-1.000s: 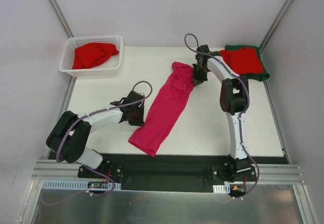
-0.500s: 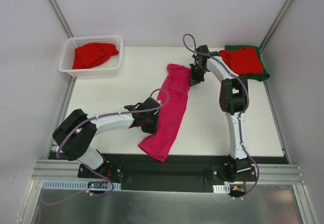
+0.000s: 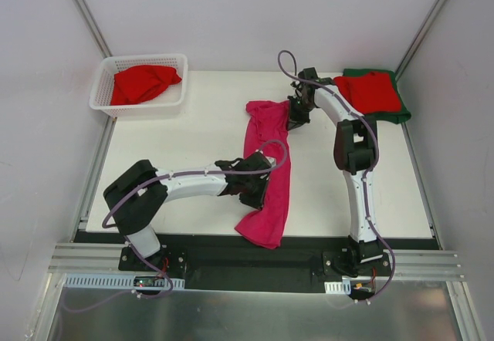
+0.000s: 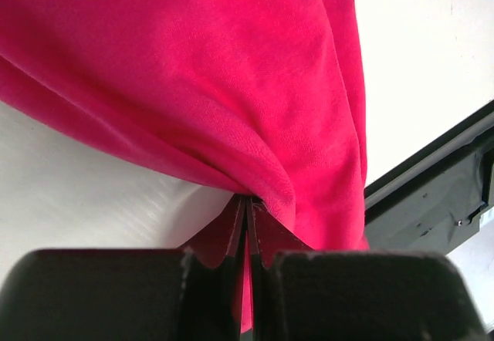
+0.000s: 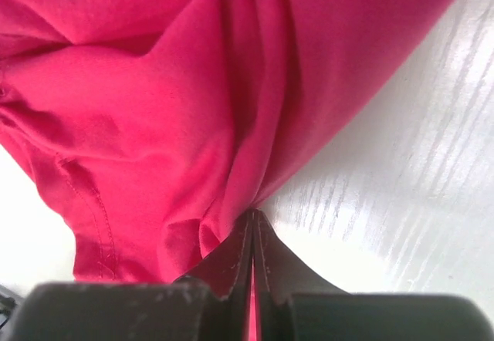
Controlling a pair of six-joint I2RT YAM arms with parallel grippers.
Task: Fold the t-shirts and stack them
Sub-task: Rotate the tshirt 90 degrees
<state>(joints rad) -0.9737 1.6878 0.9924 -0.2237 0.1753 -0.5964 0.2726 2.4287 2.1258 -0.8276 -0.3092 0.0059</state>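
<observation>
Left fingers (image 4: 238, 229): closed on a bunched fold of the magenta-pink t-shirt (image 3: 266, 175), low on its length, with a sliver of cloth pinched between the tips.
Right fingers (image 5: 243, 244): closed too, nipping a gathered fold at the shirt's far end.
Magenta-pink t-shirt: a long band lying on the desk (image 3: 193, 133) between the two sets of fingers, its tail trailing past the left fingers toward the near edge.
Why held so: a grip near each end probably lets the arms draw the cloth straight and lay it flat before folding – a judgement, not something seen.
Stack: a folded red t-shirt (image 3: 369, 92) sits on a dark green t-shirt (image 3: 397, 113), near the right fingers on their outer side but apart from them; likely the pink shirt's destination.
Basket (image 3: 104, 86): white lattice, well apart from the left fingers on the far left, holding a crumpled second red t-shirt (image 3: 141, 82).
Top view only: the shirt's whole run, both arms, stack and basket.
Wrist views only: the pinches themselves – tips pressed together, a stitched hem just beside the right fingers, and the black rail (image 4: 440, 202) at the desk's edge near the left fingers.
</observation>
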